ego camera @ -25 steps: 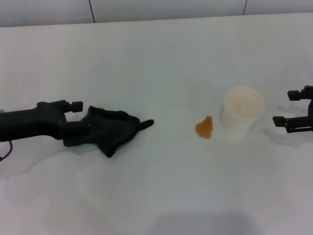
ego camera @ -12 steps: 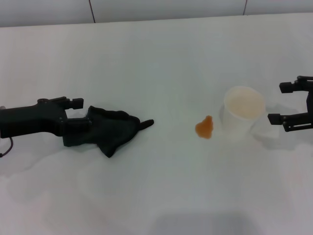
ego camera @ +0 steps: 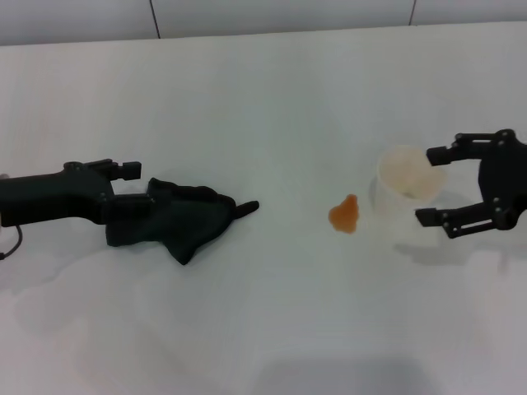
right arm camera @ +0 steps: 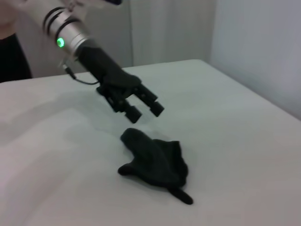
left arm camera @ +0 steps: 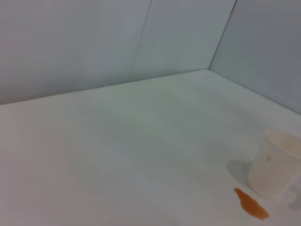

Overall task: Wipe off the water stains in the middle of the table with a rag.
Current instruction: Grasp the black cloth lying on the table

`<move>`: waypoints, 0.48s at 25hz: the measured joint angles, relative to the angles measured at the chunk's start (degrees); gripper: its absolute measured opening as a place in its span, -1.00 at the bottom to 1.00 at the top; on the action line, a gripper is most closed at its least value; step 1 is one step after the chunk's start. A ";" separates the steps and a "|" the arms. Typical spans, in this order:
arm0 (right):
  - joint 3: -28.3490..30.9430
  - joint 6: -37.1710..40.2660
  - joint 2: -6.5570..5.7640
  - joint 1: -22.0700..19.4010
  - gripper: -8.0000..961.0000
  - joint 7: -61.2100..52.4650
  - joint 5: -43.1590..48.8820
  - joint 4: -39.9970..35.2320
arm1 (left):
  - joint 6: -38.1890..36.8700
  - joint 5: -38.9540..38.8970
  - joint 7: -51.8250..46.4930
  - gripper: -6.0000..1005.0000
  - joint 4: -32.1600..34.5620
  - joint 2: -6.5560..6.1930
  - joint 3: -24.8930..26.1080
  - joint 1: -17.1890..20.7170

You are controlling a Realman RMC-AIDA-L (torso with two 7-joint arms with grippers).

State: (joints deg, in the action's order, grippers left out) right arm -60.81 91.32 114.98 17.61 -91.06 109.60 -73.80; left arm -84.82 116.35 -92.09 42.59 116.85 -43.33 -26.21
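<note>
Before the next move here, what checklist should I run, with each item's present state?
1. Rag lies on the table, free of any grasp: ok.
2. Left gripper open, just off the rag's edge: ok; the right wrist view shows a gap between them.
3. Water stains unwiped, well apart from the rag: ok for wiping.
4. Cup beside the stains, nearly touching them: not ok; it may block the wipe.
5. Right gripper open, its fingers above and to the right of the cup: ok.
6. Cup contents: cannot tell.
</note>
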 joint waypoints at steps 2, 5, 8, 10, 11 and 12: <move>-0.57 -0.23 -0.01 0.13 0.81 0.41 0.05 0.05 | -0.06 0.01 -0.70 0.71 0.09 -0.16 -0.10 -0.11; -0.72 -0.67 -0.02 0.20 0.81 0.72 -0.14 0.16 | -0.09 0.02 -1.08 0.71 0.13 -0.39 -0.14 -0.13; -0.74 -0.83 0.00 0.22 0.81 0.74 -0.28 0.32 | -0.12 0.02 -1.08 0.71 0.13 -0.40 -0.14 0.07; -0.76 -0.88 0.03 0.23 0.81 0.75 -0.28 0.53 | -0.13 0.02 -1.08 0.71 0.13 -0.40 -0.13 0.14; -0.76 -0.92 0.03 0.23 0.81 0.75 -0.29 0.57 | -0.14 0.02 -1.08 0.71 0.13 -0.40 -0.13 0.13; -0.77 -0.97 0.04 0.23 0.81 0.76 -0.30 0.64 | -0.16 0.02 -1.08 0.71 0.13 -0.40 -0.13 0.11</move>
State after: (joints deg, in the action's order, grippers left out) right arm -61.58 90.35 115.02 17.84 -90.30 109.30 -73.16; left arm -84.98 116.37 -93.17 42.72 116.45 -43.46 -26.10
